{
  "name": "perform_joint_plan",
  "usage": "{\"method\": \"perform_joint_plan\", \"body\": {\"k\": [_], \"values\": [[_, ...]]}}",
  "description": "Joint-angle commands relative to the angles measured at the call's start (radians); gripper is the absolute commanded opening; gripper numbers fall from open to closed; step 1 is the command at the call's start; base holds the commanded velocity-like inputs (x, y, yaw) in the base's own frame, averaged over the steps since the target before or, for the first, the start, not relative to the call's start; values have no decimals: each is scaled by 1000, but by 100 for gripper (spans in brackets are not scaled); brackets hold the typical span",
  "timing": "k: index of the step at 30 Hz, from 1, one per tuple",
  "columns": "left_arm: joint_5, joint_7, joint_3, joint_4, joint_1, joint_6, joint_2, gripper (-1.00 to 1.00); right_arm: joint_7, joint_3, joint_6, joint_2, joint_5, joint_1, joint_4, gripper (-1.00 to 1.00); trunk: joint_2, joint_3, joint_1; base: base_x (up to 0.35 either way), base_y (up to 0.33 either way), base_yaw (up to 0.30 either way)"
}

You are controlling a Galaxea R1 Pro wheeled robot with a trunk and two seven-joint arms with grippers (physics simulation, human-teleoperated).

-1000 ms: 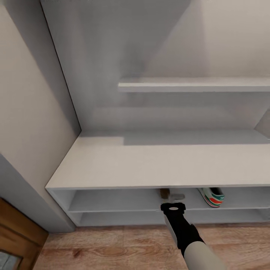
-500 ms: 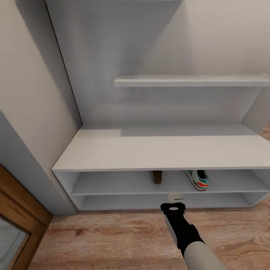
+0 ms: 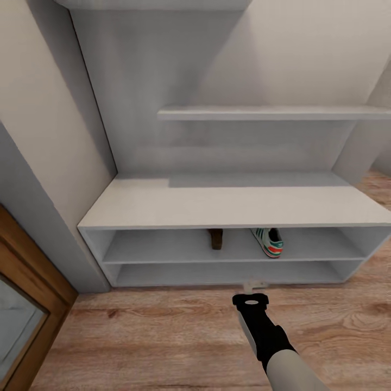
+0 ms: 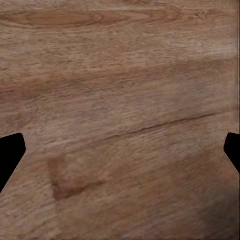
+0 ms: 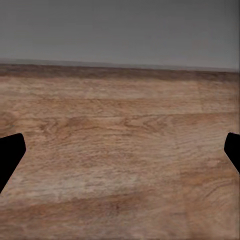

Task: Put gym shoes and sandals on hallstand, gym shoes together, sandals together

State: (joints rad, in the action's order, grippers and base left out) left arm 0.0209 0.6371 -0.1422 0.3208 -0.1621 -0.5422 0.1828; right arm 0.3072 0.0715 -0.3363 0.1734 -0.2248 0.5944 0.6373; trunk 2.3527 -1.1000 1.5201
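**Q:** so what's sitting where?

**A:** The low wide white-grey open shoe rack (image 3: 163, 209) stands on the light wood-grain plank floor (image 3: 163, 336) against the wall, right ahead of me. On its upper shelf, a small flat brown sandal (image 3: 216, 238) lies left of a white lace-up sneaker with green stripes (image 3: 267, 241), a gap between them. A thin floating wall shelf (image 3: 260, 113) hangs above. My right arm's black gripper (image 3: 253, 284) is over the floor, just before the rack's bottom edge.

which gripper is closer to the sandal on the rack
Right. The right gripper hangs empty over the floor just in front of the hallstand, below the sandal on its upper shelf. The left gripper faces bare floor planks, so its distance can't be judged.
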Motion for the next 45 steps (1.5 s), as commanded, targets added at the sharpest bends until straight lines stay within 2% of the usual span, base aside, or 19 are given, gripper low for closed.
{"method": "perform_joint_plan", "body": {"k": [1,5,6,14,15,21,27,28,37,45], "values": [[2,10,-7,-1,-1,1,0,100,-2,4,-7,1,-10,0,1,100,0,-1,-1,-217,-211,0],[2,10,-7,0,-1,2,0,100,-2,4,11,1,-11,0,-1,100,0,-1,-1,-203,-219,0],[2,10,-7,0,-1,2,1,100,-2,4,41,1,-12,-1,-26,100,0,-1,-1,-187,-228,0],[5,9,-8,-2,-1,3,3,100,-2,4,129,1,-13,-1,-125,100,0,-1,-1,-217,-212,0],[20,0,-8,-2,-1,3,5,100,-2,3,181,1,-13,-1,-178,100,0,-1,-1,-266,-163,0],[51,-31,-7,-3,-1,4,7,100,-3,2,248,1,-15,-1,-235,100,0,-1,-1,-257,-113,0],[62,-67,-7,-3,-1,2,5,100,-2,2,294,1,-16,-1,-279,100,0,-1,-1,-111,-32,0],[66,-110,-7,-4,-1,3,4,100,-5,0,354,1,-20,-2,-361,100,0,-1,-1,-8,-2,0],[68,-187,-5,-5,-1,0,-1,100,-5,-1,380,-63,-18,-2,-412,100,0,-1,-1,-2,-1,0],[68,-206,-5,-5,-1,0,0,100,-2,0,384,-100,-16,-4,-434,100,0,-1,-1,0,0,-1]]}}
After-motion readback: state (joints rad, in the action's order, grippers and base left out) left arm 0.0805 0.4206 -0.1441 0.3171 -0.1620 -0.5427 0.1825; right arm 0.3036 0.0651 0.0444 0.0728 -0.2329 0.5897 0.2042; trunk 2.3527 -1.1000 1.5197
